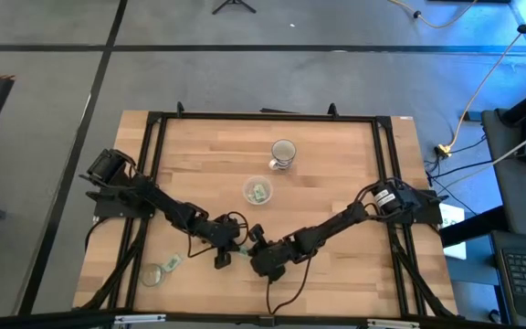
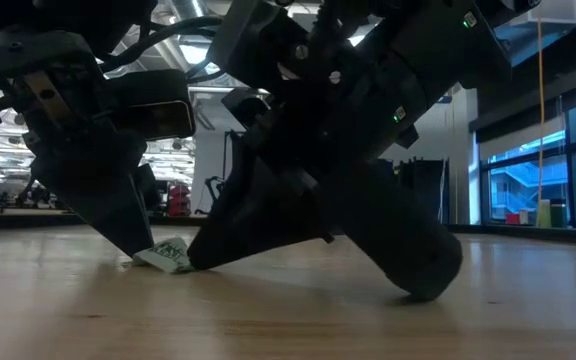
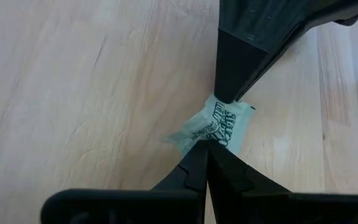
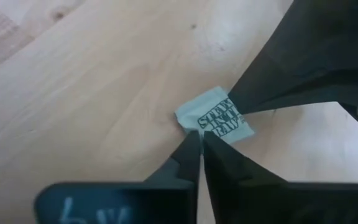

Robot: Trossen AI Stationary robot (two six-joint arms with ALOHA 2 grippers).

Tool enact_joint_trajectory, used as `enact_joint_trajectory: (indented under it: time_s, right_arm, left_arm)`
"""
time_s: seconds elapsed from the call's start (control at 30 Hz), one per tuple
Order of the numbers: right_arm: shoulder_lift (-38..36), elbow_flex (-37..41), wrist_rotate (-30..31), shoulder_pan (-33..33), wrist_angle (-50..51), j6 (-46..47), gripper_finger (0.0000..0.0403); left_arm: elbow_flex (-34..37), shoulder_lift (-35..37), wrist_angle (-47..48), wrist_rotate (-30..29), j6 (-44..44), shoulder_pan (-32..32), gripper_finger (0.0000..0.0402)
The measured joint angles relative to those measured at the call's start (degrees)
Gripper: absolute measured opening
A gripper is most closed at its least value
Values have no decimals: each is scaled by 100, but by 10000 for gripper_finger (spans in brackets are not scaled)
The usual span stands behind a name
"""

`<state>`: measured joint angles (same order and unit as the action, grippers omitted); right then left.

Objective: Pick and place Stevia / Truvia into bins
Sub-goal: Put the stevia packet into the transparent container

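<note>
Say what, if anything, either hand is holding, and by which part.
It cannot be told. One sachet is low at the table; the left hand and right hand touch its opposite edges, but whether either has it pinched does not show.

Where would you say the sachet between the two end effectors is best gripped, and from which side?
Probably by its lifted edge, coming in low from the side, one finger under and one over. The sachet is thin paper, tilted off the table, so a straight-down grip has little to close on. The left end effector is at one edge, and the right end effector is at the opposite edge, but whether either has it pinched cannot be told.
</note>
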<state>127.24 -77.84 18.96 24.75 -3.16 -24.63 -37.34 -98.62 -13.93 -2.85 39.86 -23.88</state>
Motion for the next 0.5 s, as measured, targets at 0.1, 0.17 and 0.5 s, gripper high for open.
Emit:
enact_joint_trajectory:
  time_s: [0.1, 0.17, 0.5]
  right_arm:
    - [0, 0, -18, 2, -2, -17, 6]
    - [0, 0, -34, 4, -9, -54, 6]
    - [-431, 17, -105, -24, 485, 363, 4]
  left_arm:
    - [-2, 1, 4, 0, 0, 0, 6]
    - [-6, 5, 20, 0, -4, 0, 6]
    - [0, 289, 468, -318, -434, -46, 18]
